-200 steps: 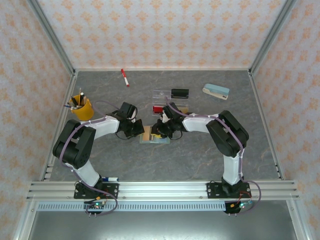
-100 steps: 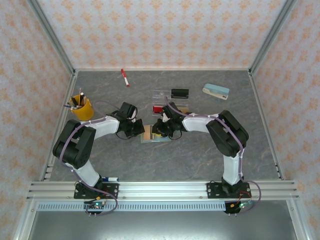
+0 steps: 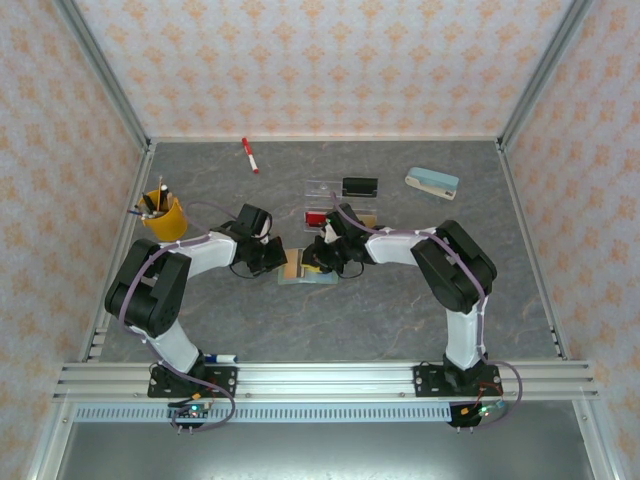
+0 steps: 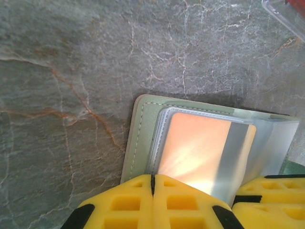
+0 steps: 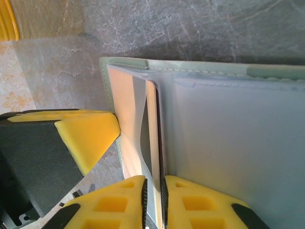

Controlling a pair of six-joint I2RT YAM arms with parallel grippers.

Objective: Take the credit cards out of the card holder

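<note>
Card holder (image 3: 308, 276) laid open mid-tabletop (image 3: 400, 310). Left gripper (image 4: 152, 200) jaws closed, set on its edge. Tan-gold credit card (image 4: 200, 152) edge-on between part-open right gripper (image 5: 153, 202) jaws. Clear tray (image 3: 335, 195) crowded just behind. Holder position slightly shifted since earlier frame.

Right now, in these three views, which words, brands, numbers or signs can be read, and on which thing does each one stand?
No text can be read in any view.
tan-gold card: the visible face shows no print.
card holder: no label or brand visible.
stapler: too small to read.
red marker pen: too small to read.
</note>
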